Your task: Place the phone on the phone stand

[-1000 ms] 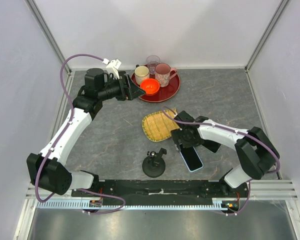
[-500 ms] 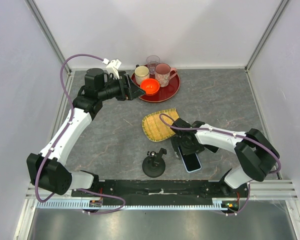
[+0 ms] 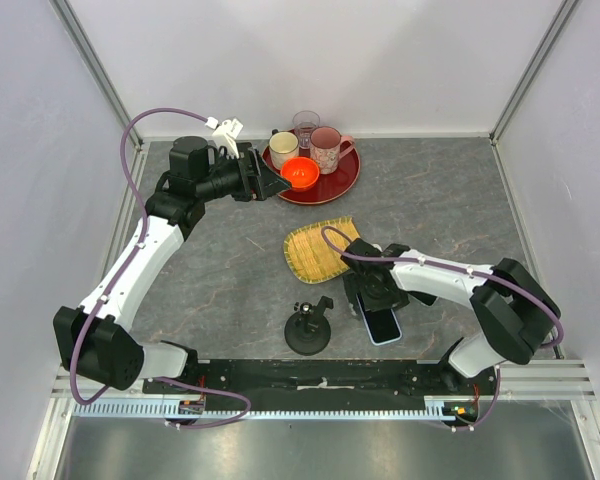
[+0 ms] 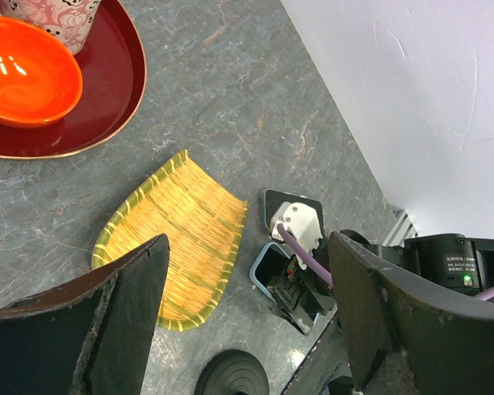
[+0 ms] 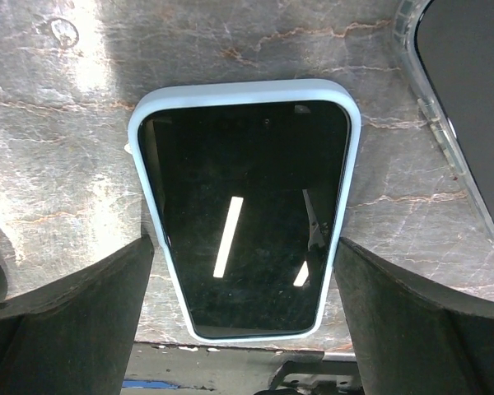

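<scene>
The phone (image 3: 382, 322), black screen in a light blue case, lies flat on the table at the near right; it fills the right wrist view (image 5: 243, 210) and shows in the left wrist view (image 4: 273, 276). My right gripper (image 3: 374, 298) is open right above it, one finger (image 5: 66, 321) on each side of the phone, not closed on it. The black phone stand (image 3: 308, 330) stands left of the phone near the front edge; its round base shows in the left wrist view (image 4: 232, 374). My left gripper (image 3: 272, 182) is open and empty, far back beside the red tray.
A yellow woven bamboo mat (image 3: 320, 250) lies just behind the phone. A red tray (image 3: 342, 180) at the back holds an orange bowl (image 3: 300, 172) and three cups. A second dark phone (image 5: 469, 99) lies right of the blue one.
My right gripper has moved a little toward the front edge, over the phone, so its fingers now flank it. The left arm has not moved.
</scene>
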You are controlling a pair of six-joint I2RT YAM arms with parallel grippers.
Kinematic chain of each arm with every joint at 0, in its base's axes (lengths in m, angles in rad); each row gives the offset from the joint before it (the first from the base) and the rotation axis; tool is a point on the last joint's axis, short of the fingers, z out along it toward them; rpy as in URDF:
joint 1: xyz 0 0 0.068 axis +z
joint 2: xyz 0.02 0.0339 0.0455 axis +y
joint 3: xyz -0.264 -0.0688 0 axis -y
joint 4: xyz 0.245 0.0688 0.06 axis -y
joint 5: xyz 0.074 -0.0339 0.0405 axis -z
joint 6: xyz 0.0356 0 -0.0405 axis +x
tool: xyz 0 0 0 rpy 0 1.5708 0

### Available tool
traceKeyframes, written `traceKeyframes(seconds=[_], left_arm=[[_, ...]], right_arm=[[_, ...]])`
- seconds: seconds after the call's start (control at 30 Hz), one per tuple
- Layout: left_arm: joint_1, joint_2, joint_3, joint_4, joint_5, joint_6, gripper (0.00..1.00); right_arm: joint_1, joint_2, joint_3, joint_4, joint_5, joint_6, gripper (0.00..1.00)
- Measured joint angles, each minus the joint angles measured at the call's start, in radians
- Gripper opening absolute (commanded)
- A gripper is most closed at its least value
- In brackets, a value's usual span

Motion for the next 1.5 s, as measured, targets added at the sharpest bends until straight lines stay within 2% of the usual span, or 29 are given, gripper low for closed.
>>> traceKeyframes(seconds=[0.13,0.3,0.33,0.4,0.43,0.5,0.53,0.6,0.63,0.67,1.0,1.1,1.2,1.3,1.5], left_arm=[[0.0,0.0,0.0,0.0,0.0,0.0,0.84],[0.0,0.0,0.0,0.0,0.0,-0.003,0.84],[0.0,0.0,0.0,0.0,0.0,-0.005,0.84],[0.0,0.0,0.0,0.0,0.0,-0.007,0.84],[0.0,0.0,0.0,0.0,0.0,-0.007,0.84],[0.0,0.0,0.0,0.0,0.0,-0.008,0.84],[0.0,0.0,0.0,0.0,0.0,-0.008,0.84],[0.0,0.0,0.0,0.0,0.0,-0.008,0.84],[0.0,0.0,0.0,0.0,0.0,-0.009,0.84],[0.0,0.0,0.0,0.0,0.0,-0.009,0.84],[0.0,0.002,0.0,0.007,0.01,-0.011,0.84],[0.0,0.015,-0.002,0.036,0.062,-0.026,0.83],[-0.006,0.05,-0.002,0.078,0.13,-0.05,0.77],[-0.037,0.098,-0.002,0.1,0.183,-0.069,0.78],[-0.157,0.134,-0.002,0.105,0.23,-0.075,0.86]], right_arm=[[0.002,-0.013,-0.013,0.014,-0.001,0.002,0.88],[0.005,-0.041,-0.041,0.049,-0.006,0.003,0.7],[0.005,-0.047,-0.046,0.054,-0.005,0.003,0.63],[0.005,-0.052,-0.051,0.061,-0.004,0.002,0.54],[0.005,-0.054,-0.053,0.062,-0.002,0.002,0.44],[0.005,-0.054,-0.053,0.063,0.0,0.002,0.33],[0.005,-0.054,-0.053,0.063,0.001,0.003,0.24],[0.007,-0.058,-0.056,0.065,0.004,0.005,0.17],[0.008,-0.063,-0.06,0.068,0.007,0.007,0.06],[0.009,-0.069,-0.064,0.072,0.01,0.008,0.0],[0.011,-0.247,-0.079,0.15,0.1,0.004,0.0],[0.011,-0.354,-0.079,0.174,0.122,-0.012,0.0],[0.011,-0.47,-0.079,0.207,0.135,-0.04,0.0],[0.011,-0.561,-0.069,0.249,0.136,-0.088,0.0],[0.011,-0.517,0.045,0.286,0.107,-0.179,0.0]])
